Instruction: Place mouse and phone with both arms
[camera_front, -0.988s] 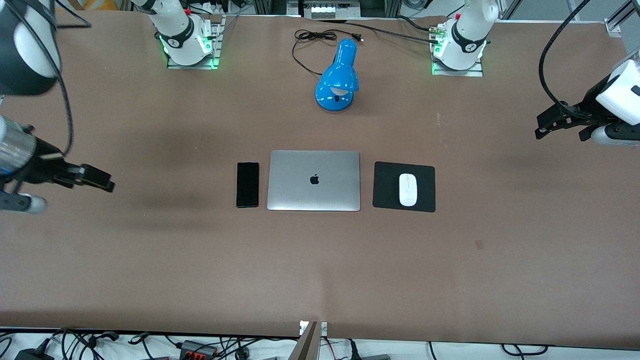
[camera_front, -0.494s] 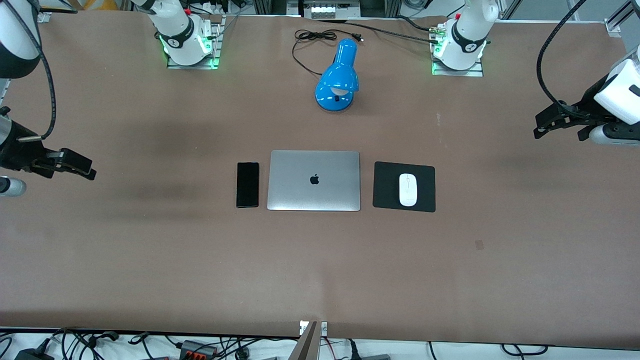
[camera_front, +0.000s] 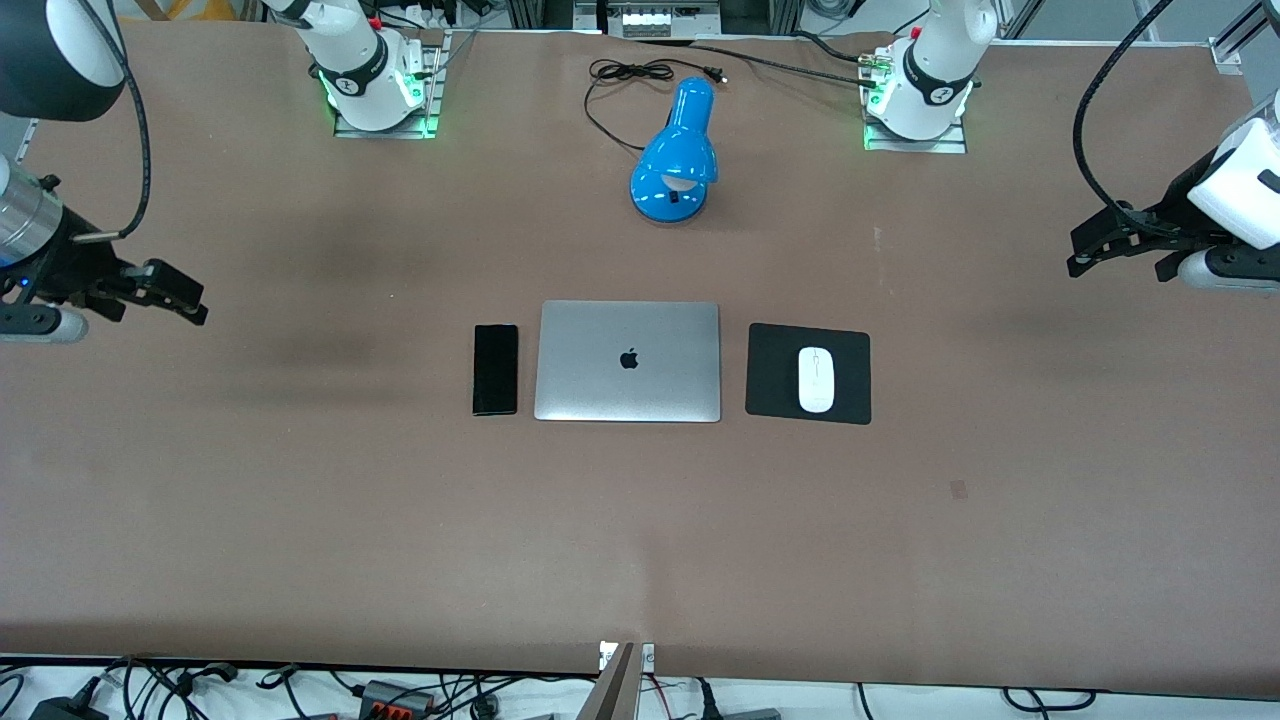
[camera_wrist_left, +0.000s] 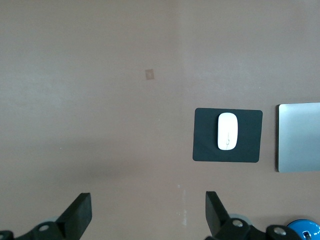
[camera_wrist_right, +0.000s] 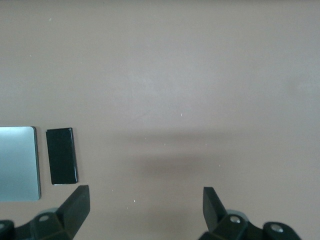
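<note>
- Brown worktop (camera_front: 300, 520) is carrying everything: the phone (camera_front: 495, 369) is lying flat just beside the closed silver laptop (camera_front: 628, 361), toward the right arm's end, and the mouse (camera_front: 816, 379) is sitting on the black mouse pad (camera_front: 775, 372) just beside the laptop, toward the left arm's end
- Both things are looking already laid out, so the task is reading as at or near its finish, with the arms parking at the ends
- Left gripper (camera_front: 1110, 243) is hanging over bare worktop at the left arm's end, jaws spread wide and holding nothing; its fingers (camera_wrist_left: 80, 214) are framing empty surface in the left wrist view
- Right gripper (camera_front: 170, 296) is hovering over bare worktop at the right arm's end, likewise wide apart and empty
- Any next move is probably calling only for clearing away without disturbing the layout
- Blue desk lamp (camera_front: 678, 155) is standing farther from the front camera than the laptop
- Both arms are being cut off by the frame edges, so their full poses are not showing
</note>
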